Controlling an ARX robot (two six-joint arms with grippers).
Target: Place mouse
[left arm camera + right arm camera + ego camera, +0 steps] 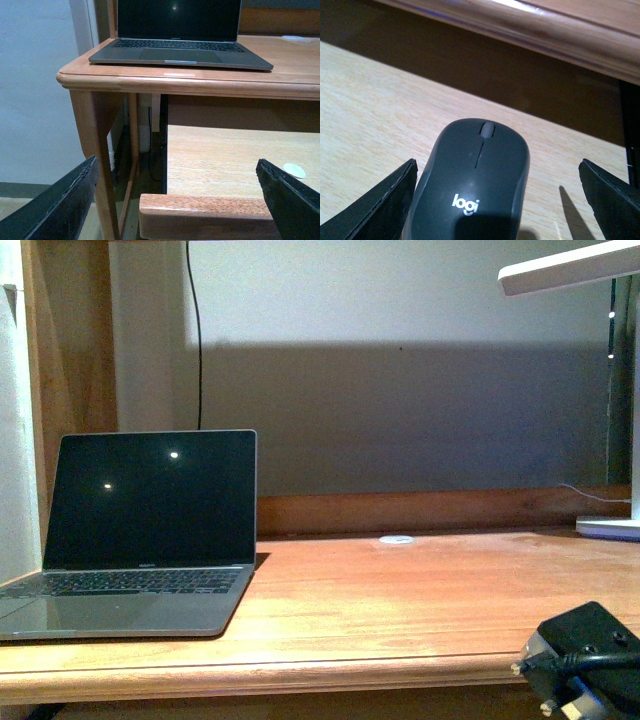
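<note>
Mouse — dark grey, logo up, lying on the pale lower shelf beneath the desk edge, between the spread fingers of the right gripper. Left gripper — fingers wide apart, facing the desk corner. Laptop: open on the desk, screen dark.

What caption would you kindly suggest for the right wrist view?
Open right gripper around the mouse, lying on a pale shelf below the desk edge.

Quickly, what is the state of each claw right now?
Left claw: open, holding nothing.
Right claw: open, straddling the mouse, not gripping it.
</note>
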